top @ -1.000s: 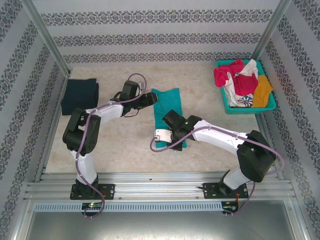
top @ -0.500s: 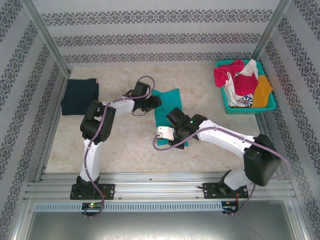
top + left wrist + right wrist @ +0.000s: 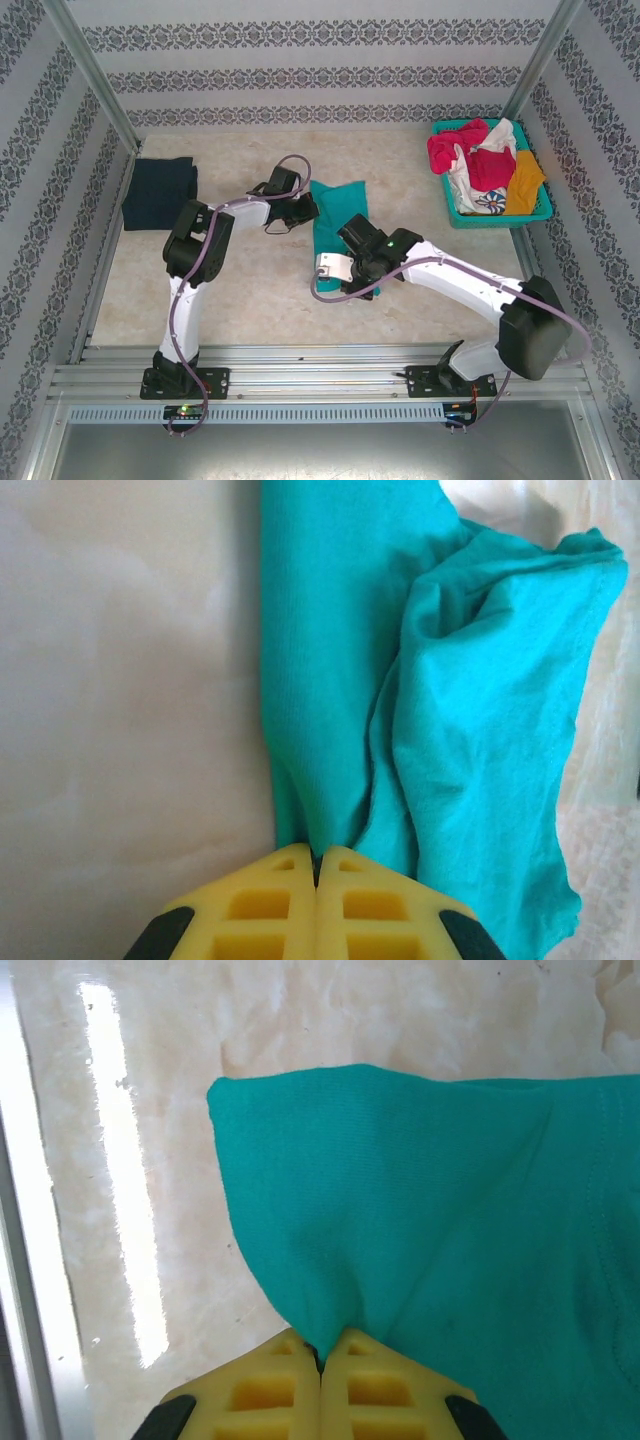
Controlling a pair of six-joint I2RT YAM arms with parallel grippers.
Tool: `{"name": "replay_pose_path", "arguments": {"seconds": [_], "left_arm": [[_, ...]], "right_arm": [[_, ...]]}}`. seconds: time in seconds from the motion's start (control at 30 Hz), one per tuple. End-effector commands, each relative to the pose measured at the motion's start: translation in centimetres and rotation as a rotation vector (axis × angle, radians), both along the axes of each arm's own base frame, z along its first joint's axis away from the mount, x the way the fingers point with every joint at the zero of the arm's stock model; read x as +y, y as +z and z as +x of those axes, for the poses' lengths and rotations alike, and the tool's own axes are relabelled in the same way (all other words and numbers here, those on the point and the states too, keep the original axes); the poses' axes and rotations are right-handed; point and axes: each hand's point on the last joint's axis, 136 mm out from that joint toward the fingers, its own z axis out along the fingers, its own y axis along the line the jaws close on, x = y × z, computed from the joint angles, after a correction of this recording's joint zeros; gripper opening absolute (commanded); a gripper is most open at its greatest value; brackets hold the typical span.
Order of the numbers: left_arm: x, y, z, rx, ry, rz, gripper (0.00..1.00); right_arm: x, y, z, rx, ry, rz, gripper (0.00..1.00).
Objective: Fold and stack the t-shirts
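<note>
A teal t-shirt (image 3: 338, 215) lies folded into a long strip in the middle of the table. My left gripper (image 3: 312, 208) is shut on the strip's left edge near its far end, and the cloth (image 3: 440, 720) bunches up in front of the yellow pads (image 3: 270, 900). My right gripper (image 3: 362, 272) is shut on the shirt's near end, where the teal cloth (image 3: 440, 1210) runs into the pinch between its pads (image 3: 275, 1385). A dark navy t-shirt (image 3: 160, 192) lies folded at the far left. Magenta, white and orange shirts (image 3: 485, 165) fill the basket.
The teal lattice basket (image 3: 540, 213) stands at the far right corner. Metal frame posts and patterned walls close in the table on three sides. Bare marble-look table (image 3: 250, 290) lies between the arms and the front rail.
My left gripper reached the teal shirt's far left edge and closed on it. My right gripper stayed shut on the near end and shifted slightly right; the far end of the shirt now bunches.
</note>
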Motion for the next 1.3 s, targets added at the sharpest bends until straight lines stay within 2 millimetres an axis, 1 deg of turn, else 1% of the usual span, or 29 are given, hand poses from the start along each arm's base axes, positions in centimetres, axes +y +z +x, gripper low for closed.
{"name": "replay_pose_path", "arguments": {"seconds": [0.0,0.07,0.2,0.3,0.43,0.57,0.67,0.77,0.97,1.27], "left_arm": [[0.8,-3.0,-4.4,0.1,-0.08,0.057,0.0],[1.4,-3.6,-6.1,0.122,-0.097,0.07,0.0],[2.0,-4.1,-8.4,0.156,-0.119,0.068,0.0],[2.3,-4.8,-9.8,0.183,-0.126,0.059,0.0],[2.4,-5.7,-11.1,0.217,-0.101,0.008,0.0],[2.6,-6.5,-11.6,0.247,-0.068,-0.019,0.0],[2.9,-6.9,-11.5,0.26,-0.068,-0.029,0.0],[3.2,-7.3,-11.5,0.274,-0.073,-0.045,0.0],[4.1,-8.0,-11.8,0.292,-0.076,-0.038,0.0],[4.8,-8.9,-11.6,0.307,-0.076,-0.041,0.0]], "right_arm": [[0.1,2.3,-1.4,0.044,0.001,0.04,0.0],[0.3,3.4,-1.1,0.027,0.005,0.052,0.0],[0.4,5.2,0.1,-0.006,0.023,0.043,0.0],[0.5,6.2,2.1,-0.053,0.037,0.026,0.0],[0.5,7.0,5.6,-0.112,0.036,0.006,0.0],[0.5,6.9,9.3,-0.161,0.019,0.004,0.0],[0.6,7.0,12.1,-0.194,0.0,0.003,0.0],[0.9,7.2,14.3,-0.222,-0.004,0.005,0.0],[1.7,6.9,17.3,-0.227,0.001,0.03,0.0],[2.2,5.0,21.3,-0.235,0.0,0.01,0.0]]}}
